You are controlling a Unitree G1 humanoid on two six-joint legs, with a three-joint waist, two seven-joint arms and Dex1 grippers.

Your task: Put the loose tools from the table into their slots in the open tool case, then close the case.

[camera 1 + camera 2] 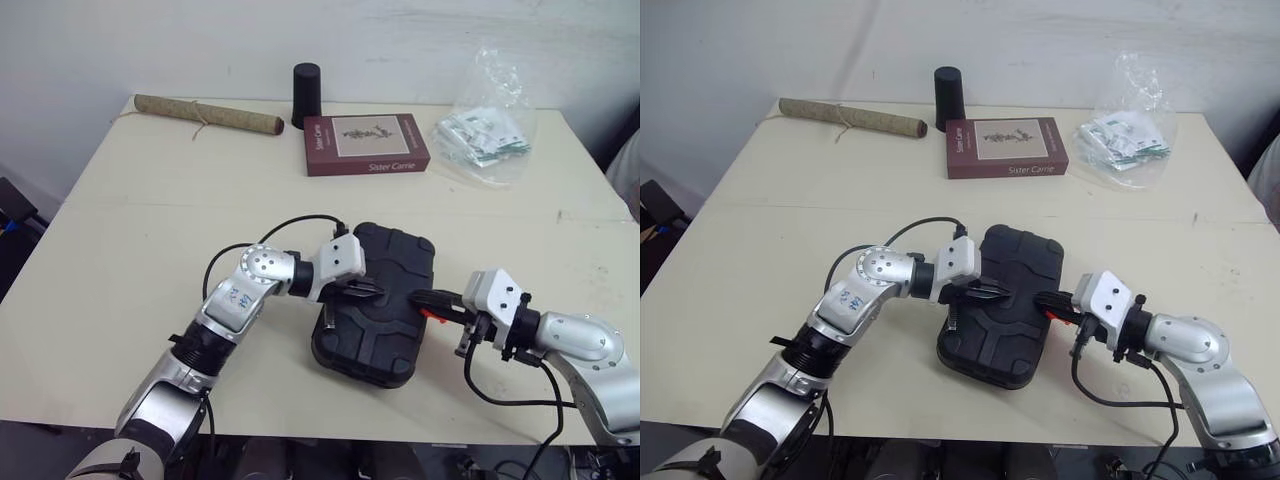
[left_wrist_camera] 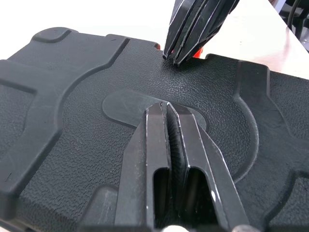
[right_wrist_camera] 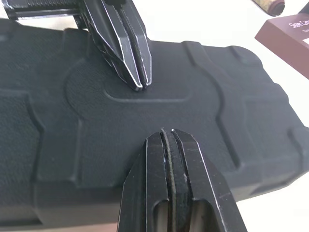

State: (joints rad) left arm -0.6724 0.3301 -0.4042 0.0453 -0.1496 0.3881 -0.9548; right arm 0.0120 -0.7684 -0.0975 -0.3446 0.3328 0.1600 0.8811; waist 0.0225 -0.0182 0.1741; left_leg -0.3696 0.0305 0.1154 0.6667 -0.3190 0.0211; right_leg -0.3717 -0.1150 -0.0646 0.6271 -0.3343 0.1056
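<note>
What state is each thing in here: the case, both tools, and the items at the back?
tool case: closed, lying flat
left tool: shut, tip over the lid
right tool: shut, tip over the lid
book: closed, lying flat
black cylinder: upright
roll: rolled, tied, lying down
plastic bag: holds packets

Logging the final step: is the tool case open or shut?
Shut: the tool case has its lid down, no slots showing, with the left gripper and right gripper, both shut, resting on it. Whether latched, cannot tell.
</note>
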